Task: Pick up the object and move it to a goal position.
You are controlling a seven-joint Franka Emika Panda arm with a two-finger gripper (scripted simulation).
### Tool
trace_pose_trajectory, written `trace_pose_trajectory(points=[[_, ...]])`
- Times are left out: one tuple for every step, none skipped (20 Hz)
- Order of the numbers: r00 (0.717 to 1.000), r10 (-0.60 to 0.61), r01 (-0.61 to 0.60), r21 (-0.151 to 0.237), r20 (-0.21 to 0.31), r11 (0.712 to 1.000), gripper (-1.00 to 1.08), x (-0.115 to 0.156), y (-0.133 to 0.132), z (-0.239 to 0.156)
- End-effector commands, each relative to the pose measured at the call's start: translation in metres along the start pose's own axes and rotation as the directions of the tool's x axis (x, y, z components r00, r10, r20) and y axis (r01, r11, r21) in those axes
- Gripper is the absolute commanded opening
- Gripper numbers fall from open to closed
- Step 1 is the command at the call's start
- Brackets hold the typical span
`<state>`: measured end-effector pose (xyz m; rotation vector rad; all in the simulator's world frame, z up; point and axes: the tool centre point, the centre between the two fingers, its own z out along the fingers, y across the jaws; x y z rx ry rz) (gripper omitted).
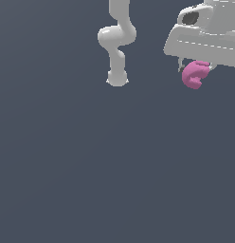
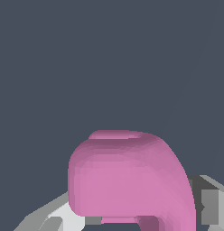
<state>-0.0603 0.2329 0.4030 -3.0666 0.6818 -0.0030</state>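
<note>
Gripper [image 1: 197,71] is clamped on the pink object [image 1: 195,74], sitting at about 2 o'clock in the exterior view. Object hangs just under the white hand, fingers [image 2: 208,205] pressed against its sides.

The arm [image 1: 117,42] rises in white bends from its base, which sits left of the gripper in the exterior view. The gripper [image 1: 196,70] hangs pointing down, its fingers [image 2: 208,205] clamped either side of the object [image 1: 195,75], lifted clear.
</note>
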Motion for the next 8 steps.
trace_pose_trajectory(points=[[1.000, 0.001, -0.001, -0.001, 0.001, 1.000, -1.00, -0.006, -0.003, -0.012], [1.000, 0.001, -0.001, -0.001, 0.001, 1.000, -1.00, -0.008, -0.004, -0.015], [1.000, 0.001, -0.001, -0.001, 0.001, 1.000, -1.00, -0.010, -0.005, -0.018], [1.000, 0.001, -0.001, -0.001, 0.001, 1.000, -1.00, -0.011, -0.005, -0.020], [1.000, 0.001, -0.001, -0.001, 0.002, 1.000, -1.00, -0.011, -0.006, -0.022], [1.000, 0.001, -0.001, -0.001, 0.002, 1.000, -1.00, -0.012, -0.006, -0.023], [1.000, 0.001, -0.001, -0.001, 0.002, 1.000, -1.00, -0.012, -0.007, -0.024], [1.000, 0.001, -0.001, -0.001, 0.002, 1.000, -1.00, -0.012, -0.007, -0.024]])
